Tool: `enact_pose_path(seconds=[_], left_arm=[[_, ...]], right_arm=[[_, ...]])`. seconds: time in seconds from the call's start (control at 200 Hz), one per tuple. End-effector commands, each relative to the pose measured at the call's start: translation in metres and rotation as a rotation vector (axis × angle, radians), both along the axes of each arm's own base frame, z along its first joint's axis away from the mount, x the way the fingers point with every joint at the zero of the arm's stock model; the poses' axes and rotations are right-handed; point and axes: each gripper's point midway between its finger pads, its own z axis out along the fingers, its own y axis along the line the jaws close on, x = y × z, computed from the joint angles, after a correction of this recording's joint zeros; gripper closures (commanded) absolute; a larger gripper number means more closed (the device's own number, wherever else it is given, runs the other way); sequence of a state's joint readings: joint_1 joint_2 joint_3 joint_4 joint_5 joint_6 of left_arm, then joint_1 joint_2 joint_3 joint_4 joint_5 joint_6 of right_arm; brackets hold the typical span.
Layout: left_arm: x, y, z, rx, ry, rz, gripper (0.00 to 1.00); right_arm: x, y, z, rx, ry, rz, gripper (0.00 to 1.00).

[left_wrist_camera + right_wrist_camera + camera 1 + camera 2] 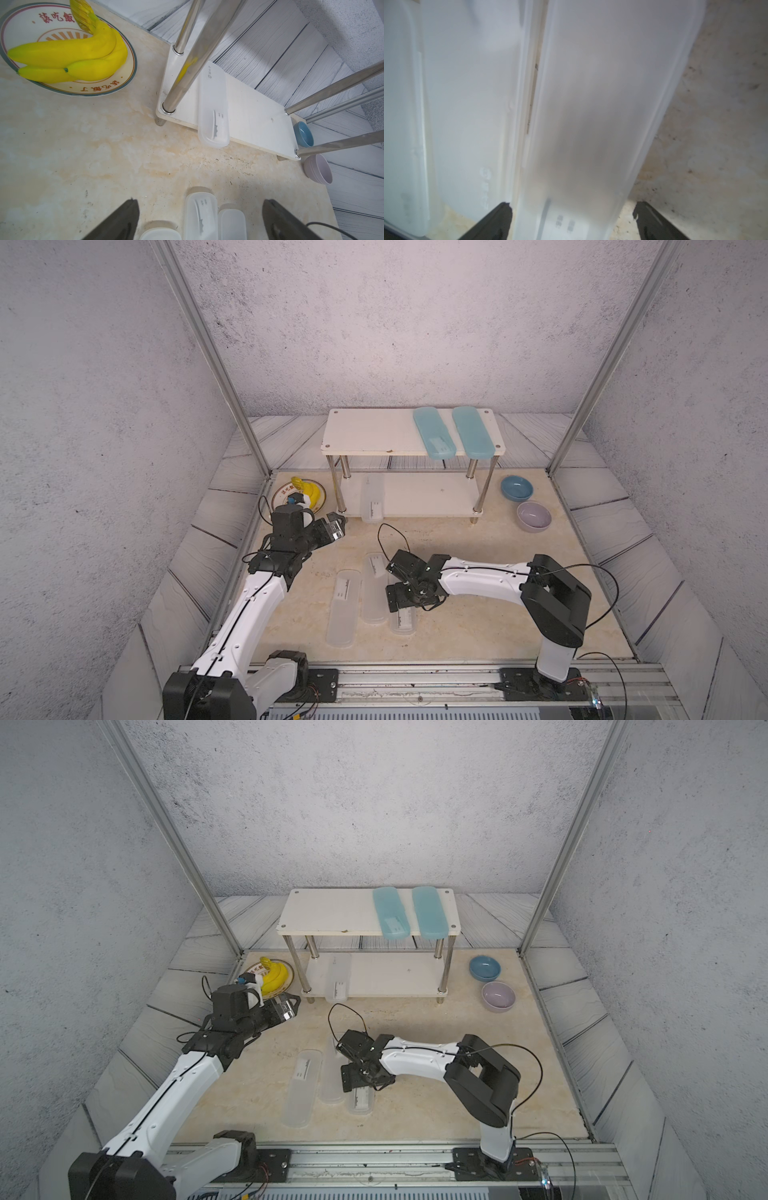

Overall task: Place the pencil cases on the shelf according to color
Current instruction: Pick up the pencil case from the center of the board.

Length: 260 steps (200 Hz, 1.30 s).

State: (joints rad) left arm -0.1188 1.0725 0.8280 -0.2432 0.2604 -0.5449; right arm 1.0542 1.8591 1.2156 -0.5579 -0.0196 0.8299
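**A:** Three frosted cases [374,593] lie side by side on the table [478,614], front centre, well apart from the shelf [365,435]. Their long axes run front to back, roughly parallel, with one rounded end toward the shelf.

**B:** And the others?

**A:** Two teal cases [432,433] sit on the top board's right half, lying across its depth with their near ends overhanging. A fourth frosted case [372,497] lies the same way on the lower tier [432,497], left part, near end over the edge.

**B:** Grippers?

**A:** The right gripper [572,209] is spread wide. It straddles the rightmost case [581,124] across its width and clamps nothing. The left gripper [200,201] is spread wide too, empty, near the shelf's front left leg.

**B:** How will it handle?

**A:** Probably light. It looks like hollow, thin-walled plastic, stiff but smooth, so expect slip and some flex if you squeeze hard. Grip across the short width near mid-length so it hangs level. Watch your inner finger, because the neighbouring case lies just beside it.
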Motion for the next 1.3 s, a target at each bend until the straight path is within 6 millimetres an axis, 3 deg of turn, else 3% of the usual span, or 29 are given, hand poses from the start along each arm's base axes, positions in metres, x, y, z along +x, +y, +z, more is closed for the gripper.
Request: enact_pose_path(seconds=[0.0, 0.235, 0.445, 0.701, 1.041, 1.296], left_arm=[[-0.003, 0.004, 0.003, 0.016, -0.019, 0.005, 0.01], [-0.002, 0.003, 0.001, 0.016, -0.01, -0.001, 0.01], [-0.002, 0.002, -0.001, 0.014, -0.003, -0.007, 0.01], [-0.001, 0.001, -0.004, 0.013, 0.005, -0.011, 0.01], [-0.001, 0.0, -0.007, 0.01, 0.014, -0.016, 0.01], [-0.001, -0.001, -0.013, 0.007, 0.032, -0.023, 0.01]], right_arm=[[-0.004, -0.011, -0.006, -0.098, 0.017, 0.028, 0.02], [-0.002, -0.046, -0.014, -0.258, 0.014, -0.014, 0.02], [0.003, -0.085, -0.011, -0.231, 0.018, -0.09, 0.02], [-0.006, -0.097, 0.008, -0.149, -0.042, -0.007, 0.02], [-0.024, -0.127, 0.0, -0.112, -0.135, 0.141, 0.0], [-0.027, -0.109, -0.007, -0.043, -0.123, 0.215, 0.0]])
